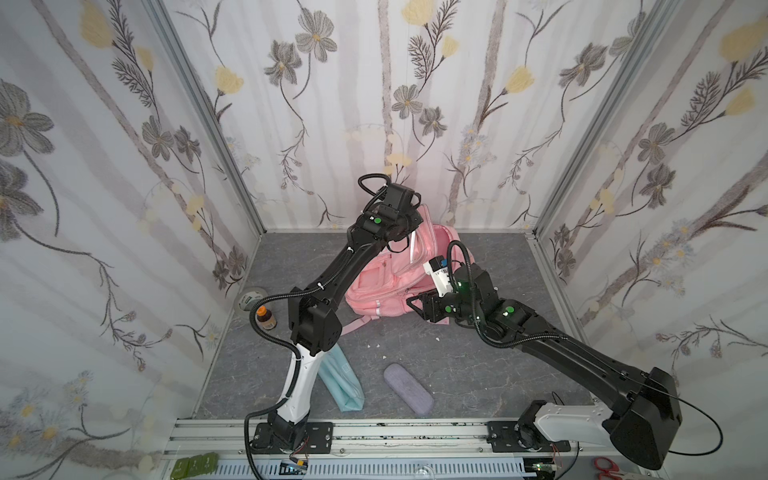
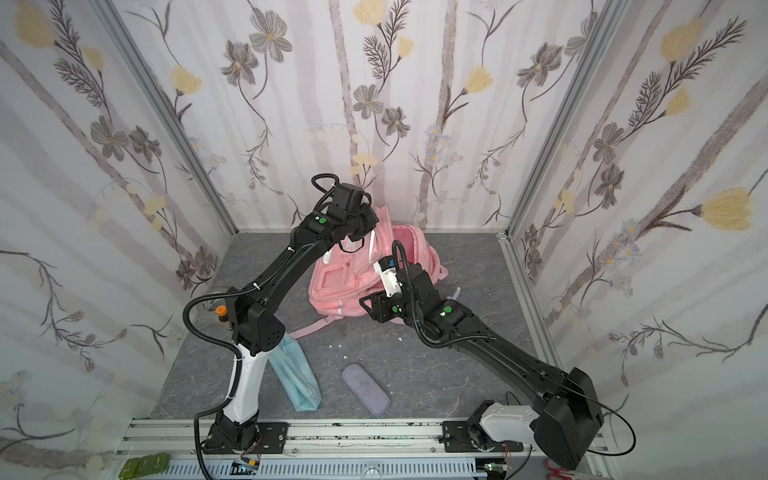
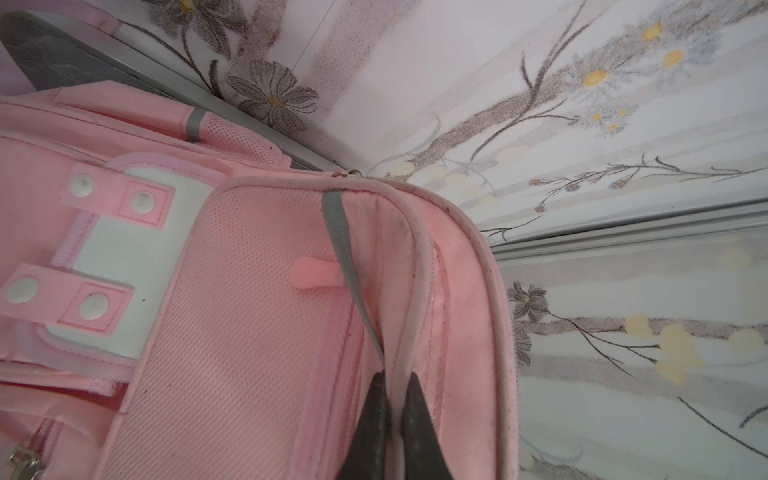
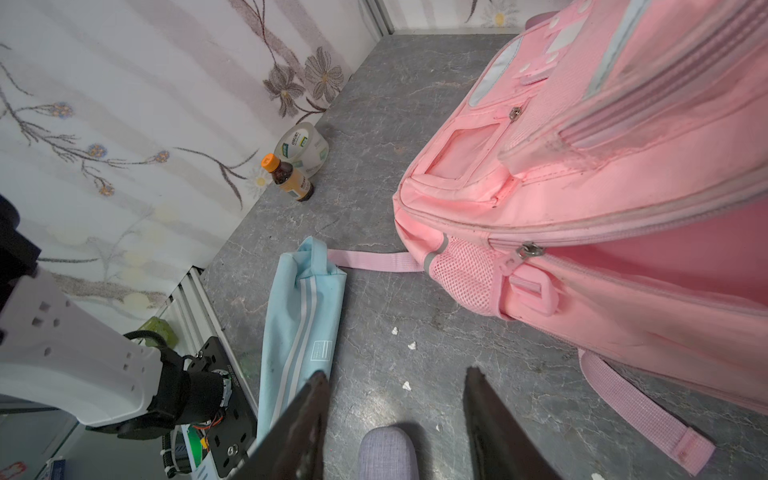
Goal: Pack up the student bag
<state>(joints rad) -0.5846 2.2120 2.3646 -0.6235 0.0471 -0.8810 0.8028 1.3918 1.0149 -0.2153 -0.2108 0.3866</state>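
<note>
The student bag (image 1: 386,286) (image 2: 345,291), a big pink backpack, lies against the back wall in both top views, with its main compartment gaping. My left gripper (image 3: 392,376) (image 1: 409,235) is shut on a pale piped rim of the student bag's (image 3: 249,291) opened top and holds that flap raised. My right gripper (image 4: 397,374) (image 1: 414,302) hovers open beside the student bag's (image 4: 602,199) lower right side, and nothing is between its fingers. It looks down at the grey floor.
A light-teal pencil pouch (image 1: 340,382) (image 4: 299,324) and a lilac case (image 1: 408,388) (image 4: 386,455) lie near the front. A brown bottle with an orange cap (image 1: 266,318) (image 4: 291,178) and a tape roll (image 4: 303,149) stand by the left wall. A pink strap (image 4: 374,261) trails across the floor.
</note>
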